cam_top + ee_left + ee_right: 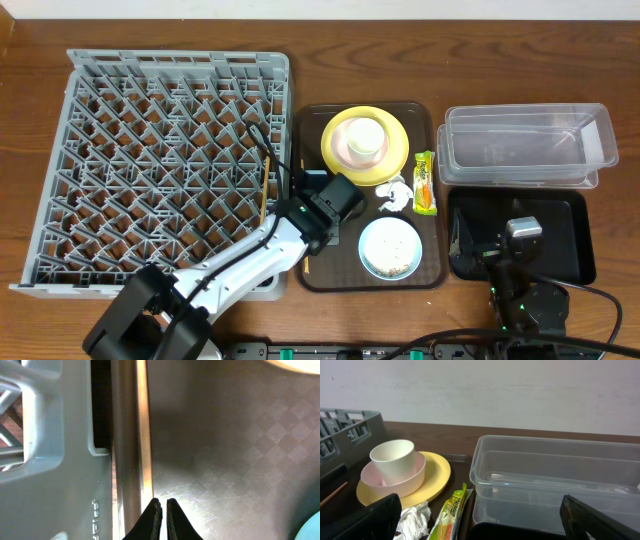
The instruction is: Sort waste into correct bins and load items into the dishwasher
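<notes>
Wood chopsticks [265, 188] sit by rack's [150, 150] right edge; left gripper [162, 510] fingers pressed together (catch unclear), so lift slow w/o tilt. Right gripper [480, 500] spread.

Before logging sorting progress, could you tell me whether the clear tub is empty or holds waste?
Empty: overhead and right wrist views show nothing inside the clear tub; the tissue and wrapper lie outside it.

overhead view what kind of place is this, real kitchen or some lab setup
Likely a lab tabletop staged for dish clearing, not a real kitchen: a grey dish rack, a loaded brown tray, a clear tub and a black tray share one wooden table.
</notes>
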Tool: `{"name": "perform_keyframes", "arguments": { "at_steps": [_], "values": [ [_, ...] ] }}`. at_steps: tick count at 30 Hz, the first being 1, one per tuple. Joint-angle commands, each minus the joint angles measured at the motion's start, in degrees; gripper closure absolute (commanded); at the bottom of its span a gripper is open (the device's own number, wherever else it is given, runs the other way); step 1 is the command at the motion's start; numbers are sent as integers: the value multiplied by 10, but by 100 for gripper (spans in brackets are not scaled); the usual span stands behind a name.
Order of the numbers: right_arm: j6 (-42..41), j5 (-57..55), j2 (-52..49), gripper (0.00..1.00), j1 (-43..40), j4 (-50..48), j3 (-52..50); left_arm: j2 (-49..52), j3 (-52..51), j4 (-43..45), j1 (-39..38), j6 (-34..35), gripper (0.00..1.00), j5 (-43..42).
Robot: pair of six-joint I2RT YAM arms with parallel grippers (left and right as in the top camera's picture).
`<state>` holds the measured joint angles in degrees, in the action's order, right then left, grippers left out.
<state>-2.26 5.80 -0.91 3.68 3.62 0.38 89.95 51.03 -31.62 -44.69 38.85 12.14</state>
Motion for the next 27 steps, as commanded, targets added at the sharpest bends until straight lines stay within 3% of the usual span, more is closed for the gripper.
{"name": "perform_keyframes", "arguments": {
  "at_steps": [1, 18, 27],
  "values": [
    [6, 2, 1, 1, 5, 2, -1, 15, -5, 3, -10, 8, 92, 44],
    [6, 2, 1, 1, 5, 2, -1, 108, -5, 20, -10, 24, 86, 49],
    [6, 2, 1, 1, 5, 2, -1, 106, -5, 50, -11, 21, 87, -60]
  ]
}}
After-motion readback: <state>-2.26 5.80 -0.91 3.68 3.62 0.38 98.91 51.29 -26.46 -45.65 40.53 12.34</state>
